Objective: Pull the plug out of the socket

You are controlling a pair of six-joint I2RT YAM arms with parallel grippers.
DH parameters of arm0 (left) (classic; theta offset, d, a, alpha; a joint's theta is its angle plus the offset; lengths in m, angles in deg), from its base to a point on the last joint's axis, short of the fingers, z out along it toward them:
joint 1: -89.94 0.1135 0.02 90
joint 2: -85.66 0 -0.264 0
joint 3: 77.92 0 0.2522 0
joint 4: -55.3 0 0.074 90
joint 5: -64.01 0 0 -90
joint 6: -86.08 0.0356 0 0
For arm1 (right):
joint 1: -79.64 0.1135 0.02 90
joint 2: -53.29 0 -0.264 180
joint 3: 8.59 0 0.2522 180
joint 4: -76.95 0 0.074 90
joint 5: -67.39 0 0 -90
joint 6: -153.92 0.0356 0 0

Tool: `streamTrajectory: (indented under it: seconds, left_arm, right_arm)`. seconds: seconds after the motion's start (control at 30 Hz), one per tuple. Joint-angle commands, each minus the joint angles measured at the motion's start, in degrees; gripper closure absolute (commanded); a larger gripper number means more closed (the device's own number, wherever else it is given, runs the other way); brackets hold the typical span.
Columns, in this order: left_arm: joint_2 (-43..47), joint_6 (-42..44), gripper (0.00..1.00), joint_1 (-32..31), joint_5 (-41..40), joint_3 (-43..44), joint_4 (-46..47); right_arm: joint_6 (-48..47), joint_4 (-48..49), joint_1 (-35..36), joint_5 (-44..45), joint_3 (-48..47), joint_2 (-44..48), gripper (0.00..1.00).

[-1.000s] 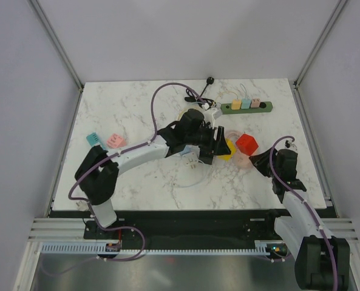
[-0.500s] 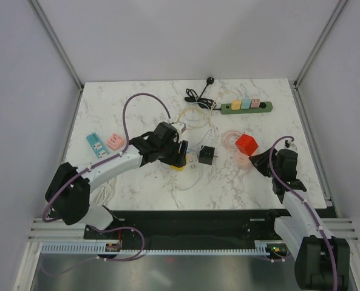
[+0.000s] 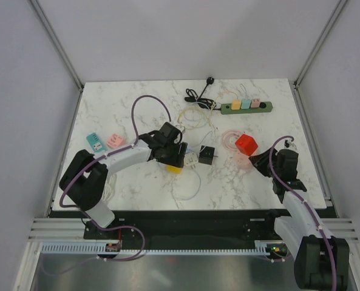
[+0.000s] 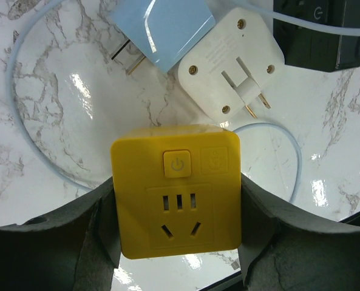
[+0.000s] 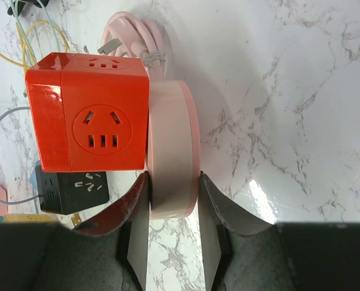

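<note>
Left hand [image 4: 178,239] is clamping the yellow socket cube [image 4: 176,200]. Its fingers [image 4: 101,236] are pressing on the cube's two side faces. The cube's face with the button and slots is pointing up at the wrist camera, and the slots are showing bare.

White plug [image 4: 231,60] is lying on the worktop [image 3: 125,109] just beyond the yellow socket cube, apart from it. It is lying on its back with its two pins up and angling to the right. Blue plug [image 4: 161,27] is touching the white plug's left edge, with its prongs pointing down-left. A pale blue cable [image 4: 289,157] is looping on the marble around the cube. Black socket cube [image 4: 325,30] is sitting just past the white plug.

In the top view, the left arm is reaching in to the middle of the worktop.

Right hand [image 5: 173,200] is clamping a pink disc [image 5: 172,145] edge-on, one finger on each flat side. The disc is standing flat against the right face of the red socket cube [image 5: 85,118], touching it. I cannot tell whether any pins are in that face. The red cube's front outlet is showing bare. A pink cable coil [image 5: 137,36] is lying behind the disc.

Green power strip [image 3: 246,106] is lying at the far side of the worktop, carrying three small coloured plugs. A black cord [image 3: 201,94] is bunching just to its left. A teal block [image 3: 95,141] and a pink block [image 3: 115,140] are sitting side by side near the left edge.
</note>
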Motion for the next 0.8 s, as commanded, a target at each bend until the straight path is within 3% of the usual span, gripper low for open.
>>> streamTrajectory:
  seconds: [0.0, 0.13, 0.17, 0.2, 0.27, 0.53, 0.63, 0.77]
  left_arm:
    - [-0.8, -2.1, 0.50, 0.3, 0.7, 2.9, 1.7]
    - [0.5, -1.6, 0.31, 0.3, 0.4, 3.7, 1.6]
    - [0.9, -1.6, 0.25, 0.3, 0.1, 3.9, 1.4]
    - [1.4, -1.4, 0.11, 0.4, 0.0, 4.0, 1.4]
    - [2.8, -1.3, 0.02, 0.6, -0.2, 4.5, 0.8]
    - [10.8, -1.3, 0.00, 0.7, 2.8, 8.6, 0.5]
    - [12.0, -0.8, 0.02, 0.6, 10.8, 10.8, 3.1]
    - [6.6, 1.6, 0.02, -2.1, 19.6, 16.9, 5.2]
  right_arm:
    - [-3.7, -4.3, 0.0, 0.6, 1.8, -1.1, 1.00]
    - [-3.8, -3.6, 0.0, -0.1, 2.1, -1.6, 1.00]
    - [-3.8, -3.5, -0.1, -0.2, 2.1, -1.7, 1.00]
    - [-3.9, -3.5, 0.0, -0.2, 2.1, -1.7, 1.00]
    - [-4.1, -3.3, -0.1, -0.4, 2.1, -1.8, 1.00]
    - [-4.3, -3.0, 0.0, -1.3, 2.1, -1.9, 1.00]
    - [-4.2, -2.8, -0.1, -1.3, 2.2, -2.0, 1.00]
    - [-4.2, -2.6, 0.0, -1.4, 2.2, -2.2, 1.00]
